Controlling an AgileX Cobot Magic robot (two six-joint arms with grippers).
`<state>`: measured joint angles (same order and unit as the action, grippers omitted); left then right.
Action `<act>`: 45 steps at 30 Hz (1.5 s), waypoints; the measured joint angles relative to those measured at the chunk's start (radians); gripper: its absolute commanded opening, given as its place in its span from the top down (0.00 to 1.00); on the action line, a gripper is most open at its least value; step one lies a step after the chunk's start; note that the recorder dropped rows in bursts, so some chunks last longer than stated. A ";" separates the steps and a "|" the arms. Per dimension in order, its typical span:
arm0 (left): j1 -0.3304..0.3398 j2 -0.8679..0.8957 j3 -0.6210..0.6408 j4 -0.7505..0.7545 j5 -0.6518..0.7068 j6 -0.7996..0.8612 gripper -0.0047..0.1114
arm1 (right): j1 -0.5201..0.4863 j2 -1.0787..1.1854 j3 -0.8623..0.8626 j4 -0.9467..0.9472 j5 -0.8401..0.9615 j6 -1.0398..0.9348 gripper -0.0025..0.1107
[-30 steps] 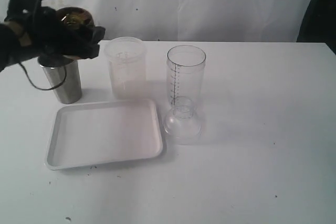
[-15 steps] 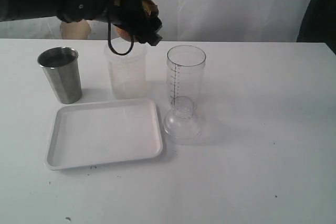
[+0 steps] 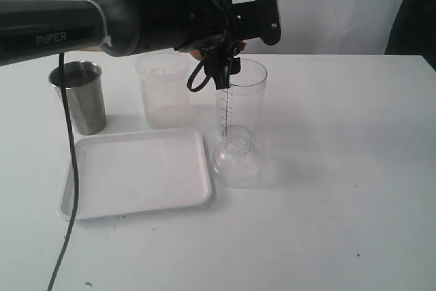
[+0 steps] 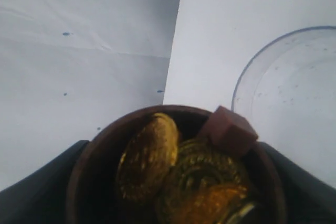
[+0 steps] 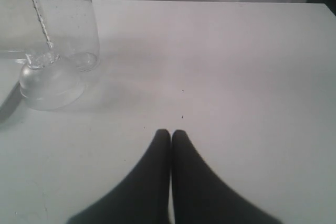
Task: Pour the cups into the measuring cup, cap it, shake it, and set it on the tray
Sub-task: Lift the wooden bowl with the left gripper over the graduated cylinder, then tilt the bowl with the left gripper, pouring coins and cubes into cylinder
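Note:
My left gripper point(image 3: 235, 35) has reached across from the left and hangs at the rim of the measuring cup point(image 3: 240, 100), a tall clear cylinder with a black scale. Its jaws stand wide, shut on the brown wooden cup point(image 4: 105, 135). The cup holds gold coins point(image 4: 147, 156) and a brown cube point(image 4: 228, 129), and the measuring cup's mouth point(image 4: 286, 82) lies just beyond it. The steel tumbler point(image 3: 80, 97) stands at the left, behind the white tray point(image 3: 136, 175). My right gripper point(image 5: 170, 132) is shut and empty, well above bare table.
A frosted plastic cup point(image 3: 163, 90) stands between the tumbler and the measuring cup. A clear domed cap point(image 3: 236, 158) lies against the measuring cup's foot, also seen as the dome point(image 5: 50, 85). The left arm's cable point(image 3: 68, 168) hangs over the tray's left edge.
The left arm carried the wooden cup from above the tumbler rightward, past the frosted cup, to the measuring cup's rim. The right gripper's figures stayed the same.

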<state>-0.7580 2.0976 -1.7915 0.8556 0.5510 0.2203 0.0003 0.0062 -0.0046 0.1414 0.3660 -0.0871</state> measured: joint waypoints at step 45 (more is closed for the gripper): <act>-0.011 0.001 0.093 0.432 -0.064 0.331 0.96 | 0.000 0.000 0.000 0.000 0.000 0.005 0.98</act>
<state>-0.7686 2.0982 -1.6986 1.2880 0.4873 0.5518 0.0003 0.0062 -0.0046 0.1414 0.3660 -0.0818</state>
